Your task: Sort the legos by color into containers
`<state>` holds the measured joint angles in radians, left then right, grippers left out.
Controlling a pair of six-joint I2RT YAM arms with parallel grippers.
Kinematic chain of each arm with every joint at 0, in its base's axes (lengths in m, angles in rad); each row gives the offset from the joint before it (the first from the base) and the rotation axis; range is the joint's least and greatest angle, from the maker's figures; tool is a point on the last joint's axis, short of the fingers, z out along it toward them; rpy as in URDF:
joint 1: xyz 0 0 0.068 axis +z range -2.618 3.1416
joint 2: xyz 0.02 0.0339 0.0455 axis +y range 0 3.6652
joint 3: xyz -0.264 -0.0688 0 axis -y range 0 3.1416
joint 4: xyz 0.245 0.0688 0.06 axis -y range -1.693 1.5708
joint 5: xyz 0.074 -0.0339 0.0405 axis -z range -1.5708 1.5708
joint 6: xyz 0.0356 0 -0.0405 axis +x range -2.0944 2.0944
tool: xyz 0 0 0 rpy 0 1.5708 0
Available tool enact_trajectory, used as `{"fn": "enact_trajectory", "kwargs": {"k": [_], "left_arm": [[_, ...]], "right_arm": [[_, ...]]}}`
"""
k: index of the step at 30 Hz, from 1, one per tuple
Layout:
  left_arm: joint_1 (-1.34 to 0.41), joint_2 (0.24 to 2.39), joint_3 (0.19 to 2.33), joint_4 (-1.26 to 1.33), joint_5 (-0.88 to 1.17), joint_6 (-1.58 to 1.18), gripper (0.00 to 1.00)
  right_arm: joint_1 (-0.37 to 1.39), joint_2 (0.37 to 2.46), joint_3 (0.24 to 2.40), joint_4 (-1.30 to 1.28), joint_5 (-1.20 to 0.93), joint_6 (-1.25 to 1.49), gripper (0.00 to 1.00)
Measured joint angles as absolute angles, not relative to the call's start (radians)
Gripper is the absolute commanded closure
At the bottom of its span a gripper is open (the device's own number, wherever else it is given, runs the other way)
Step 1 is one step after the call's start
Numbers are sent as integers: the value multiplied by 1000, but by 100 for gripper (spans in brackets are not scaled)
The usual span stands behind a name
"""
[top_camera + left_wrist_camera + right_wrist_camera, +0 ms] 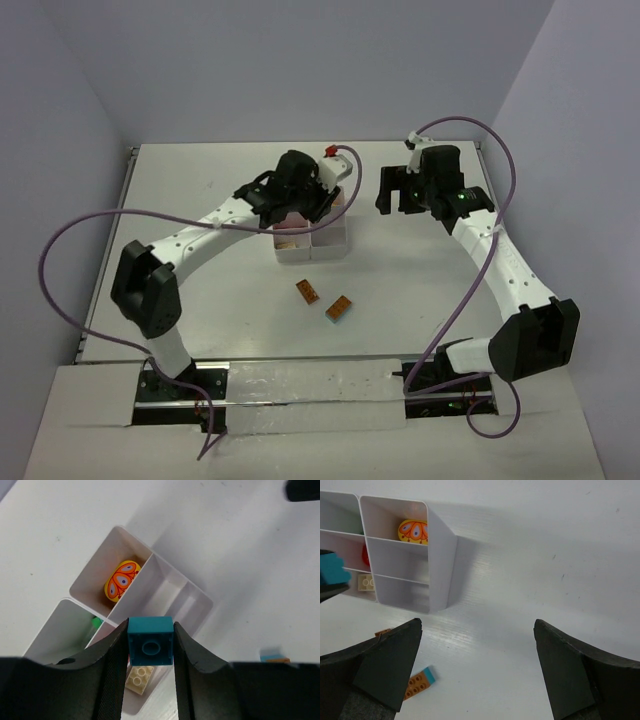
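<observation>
Gripping one teal lego (150, 649) tight between the fingers of my left gripper (150, 630), held well above the white tray (442, 570); I cannot tell which compartment it sits over exactly. My right gripper (476, 645) has its jaws spread wide with nothing between them, over the table (420, 290) just beside the tray. Noted: a yellow-orange patterned piece (121, 581) lies in a corner compartment, and two orange-brown legos (308, 292), (339, 308) lie loose on the table, nearer my bases.
</observation>
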<state>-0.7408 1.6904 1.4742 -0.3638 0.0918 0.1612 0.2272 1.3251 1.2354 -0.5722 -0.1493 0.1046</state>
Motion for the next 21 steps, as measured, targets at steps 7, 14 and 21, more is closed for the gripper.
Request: {"fn": "enact_trajectory", "kwargs": {"k": [7, 14, 21], "left_arm": [[-768, 1887, 1645, -377, -1, 109, 100], [-775, 1965, 1718, -385, -43, 93, 100], [-778, 1981, 1721, -402, -52, 85, 93]], "right_arm": [[208, 1325, 1236, -572, -146, 111, 0], [202, 1325, 1236, -572, -147, 111, 0], [197, 1325, 1236, -572, -147, 111, 0]]}}
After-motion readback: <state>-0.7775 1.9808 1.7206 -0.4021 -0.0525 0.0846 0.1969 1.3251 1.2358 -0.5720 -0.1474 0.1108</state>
